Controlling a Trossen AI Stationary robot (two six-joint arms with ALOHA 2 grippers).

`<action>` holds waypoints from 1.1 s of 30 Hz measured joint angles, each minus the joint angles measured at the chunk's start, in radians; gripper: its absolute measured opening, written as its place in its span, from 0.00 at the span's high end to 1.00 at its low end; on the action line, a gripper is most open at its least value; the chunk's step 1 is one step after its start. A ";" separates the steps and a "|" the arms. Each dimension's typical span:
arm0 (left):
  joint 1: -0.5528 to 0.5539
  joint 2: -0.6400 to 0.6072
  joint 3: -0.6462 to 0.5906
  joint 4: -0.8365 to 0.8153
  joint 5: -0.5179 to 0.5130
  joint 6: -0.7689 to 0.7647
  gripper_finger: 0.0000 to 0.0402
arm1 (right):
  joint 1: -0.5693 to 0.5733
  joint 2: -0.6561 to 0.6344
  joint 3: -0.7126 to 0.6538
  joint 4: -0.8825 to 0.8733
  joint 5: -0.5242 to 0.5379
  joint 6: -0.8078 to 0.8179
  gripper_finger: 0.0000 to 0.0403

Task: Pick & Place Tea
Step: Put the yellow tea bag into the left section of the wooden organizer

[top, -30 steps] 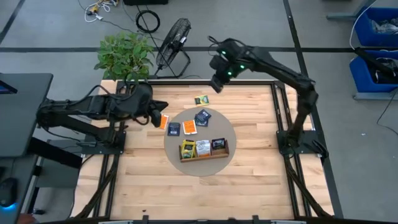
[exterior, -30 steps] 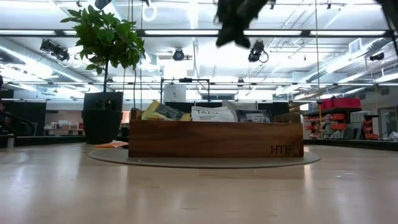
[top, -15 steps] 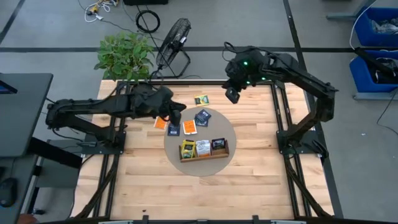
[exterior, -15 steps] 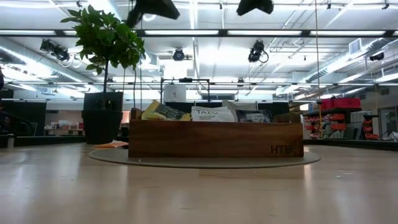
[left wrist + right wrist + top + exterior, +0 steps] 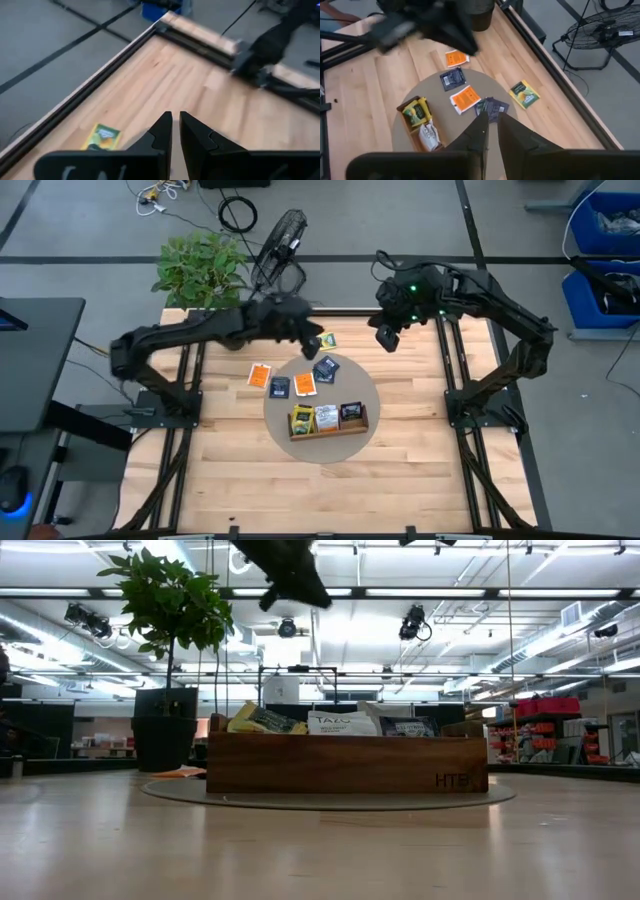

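Left gripper (image 5: 312, 340) hangs high over the far part of my light wooden table (image 5: 400, 470), just beside the yellow-green square tea packet (image 5: 324, 340) that lies on the bare wood. Its two dark fingers (image 5: 162, 131) sit very close together, with only a thin gap, and I see nothing between them.

Right gripper (image 5: 386, 338) waits up high near the far right side of the table (its fingers are almost closed too, and hold nothing).

More tea lies on the round grey mat (image 5: 372, 395): an orange packet (image 5: 304, 383), two dark blue packets (image 5: 326, 368) and another dark one (image 5: 280, 387). One orange packet (image 5: 259, 375) lies just off the mat. The long brown wooden tray (image 5: 328, 428) holds a yellow (image 5: 301, 419), a white (image 5: 326, 417) and a dark packet (image 5: 350, 412).
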 joint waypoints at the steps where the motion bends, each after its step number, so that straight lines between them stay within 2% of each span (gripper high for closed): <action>1: 0.012 0.035 0.030 -0.020 0.000 0.012 0.91 | 0.006 0.000 0.000 -0.003 0.000 0.008 0.87; 6: 0.075 0.215 0.173 -0.143 0.004 0.044 0.90 | 0.033 0.000 0.000 -0.017 0.013 0.062 0.87; 10: 0.107 0.357 0.319 -0.275 0.048 0.095 0.86 | 0.049 0.000 0.000 -0.045 0.020 0.090 0.87; 13: 0.121 0.457 0.431 -0.366 0.053 0.093 0.80 | 0.056 0.000 0.000 -0.046 0.020 0.110 0.87; 17: 0.142 0.567 0.560 -0.435 0.060 0.006 0.69 | 0.056 0.000 0.000 -0.052 0.019 0.150 0.87; 22: 0.178 0.681 0.685 -0.474 0.147 -0.070 0.55 | 0.056 0.000 0.000 -0.068 0.010 0.185 0.87; 27: 0.227 0.774 0.769 -0.565 0.164 -0.100 0.46 | 0.056 0.000 0.000 -0.068 0.009 0.214 0.87; 33: 0.305 0.843 0.799 -0.625 0.245 -0.092 0.41 | 0.056 0.001 0.000 -0.066 0.009 0.222 0.87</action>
